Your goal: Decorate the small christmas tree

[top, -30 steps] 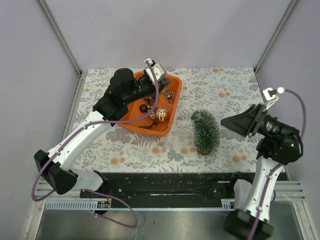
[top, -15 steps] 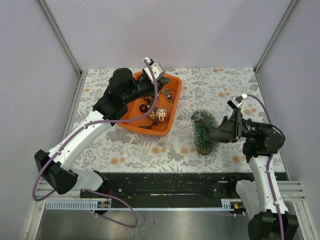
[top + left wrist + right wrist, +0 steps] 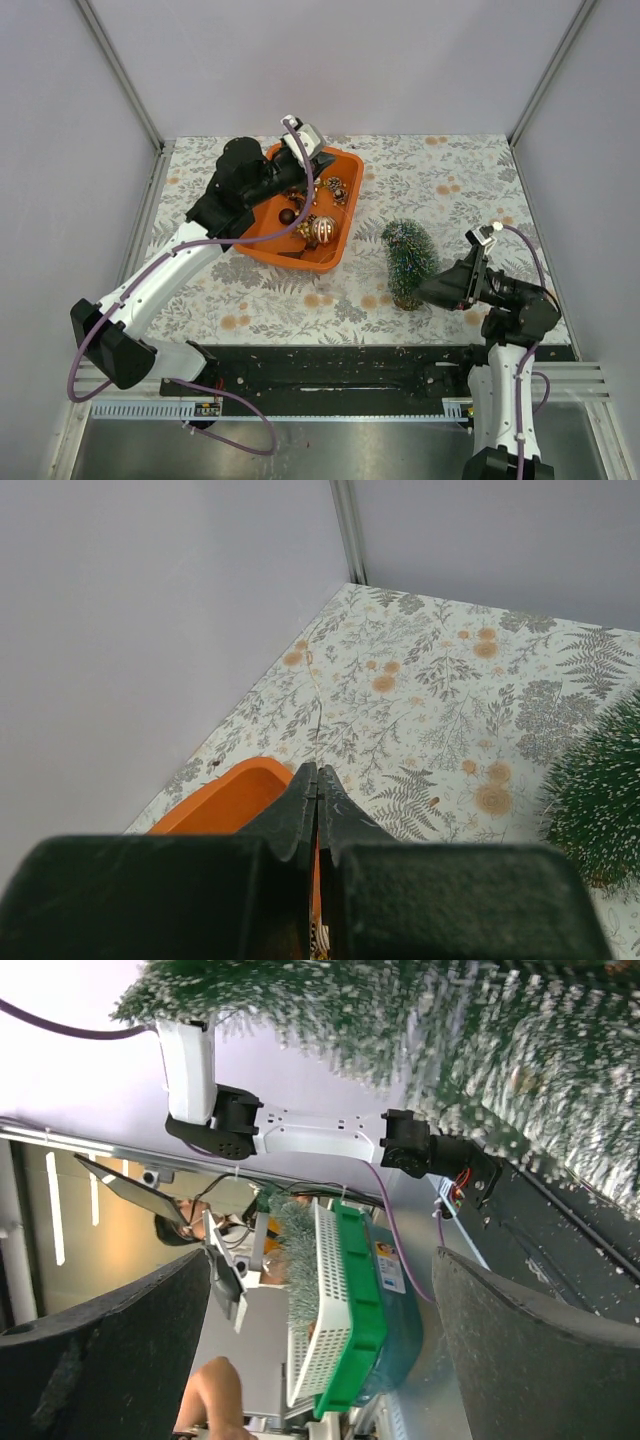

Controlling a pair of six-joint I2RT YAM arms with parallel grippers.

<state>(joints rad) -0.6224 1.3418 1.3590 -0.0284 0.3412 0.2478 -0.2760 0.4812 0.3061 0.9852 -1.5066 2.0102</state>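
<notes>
From the tree (image 3: 408,258) I see open tablecloth (image 3: 460,190) at twelve to two o'clock and at seven; the orange tub (image 3: 347,166), my left arm (image 3: 180,262) over it, blocks ten, and my right gripper (image 3: 433,290) crowds four.

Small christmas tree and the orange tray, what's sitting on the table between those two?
Nothing: in the top external view, only bare floral tablecloth separates the orange tray from the small christmas tree, which stand apart.
</notes>
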